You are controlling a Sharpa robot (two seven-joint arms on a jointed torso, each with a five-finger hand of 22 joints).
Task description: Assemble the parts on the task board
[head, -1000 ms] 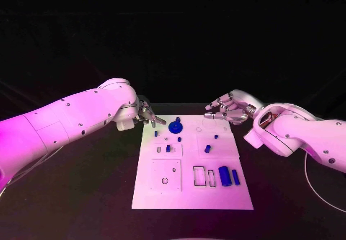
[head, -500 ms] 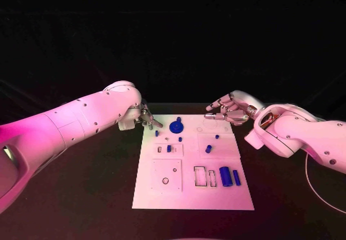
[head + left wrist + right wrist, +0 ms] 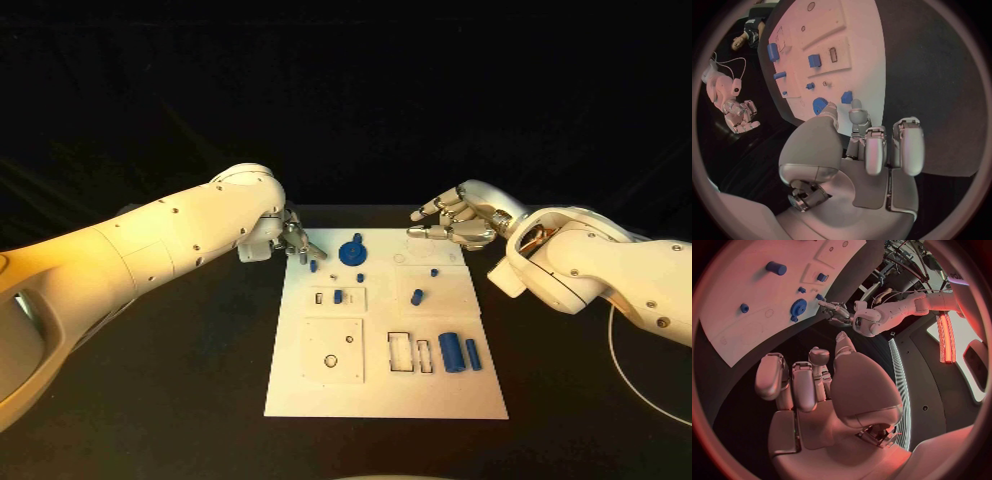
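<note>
The white task board [image 3: 387, 385] lies in the middle of the table. A round blue gear [image 3: 353, 253] stands near its far edge, with a small blue peg [image 3: 313, 266] beside it at the left edge. My left hand [image 3: 299, 243] hovers at the board's far left corner, holding nothing. In the left wrist view its thumb and one finger [image 3: 856, 111] reach toward the gear [image 3: 820, 105] and the peg [image 3: 846, 96]. My right hand [image 3: 459, 222] hangs over the far right corner, fingers loosely bent and apart, with nothing in it.
Two blue cylinders [image 3: 459, 352] lie side by side at the board's near right, next to two rectangular slots [image 3: 408, 352]. Small blue pieces [image 3: 415, 297] stand in the board's middle rows. Dark bare table surrounds the board on both sides.
My left hand has edged down and right toward the peg and gear as the arm swung in. The right hand has stayed in place.
</note>
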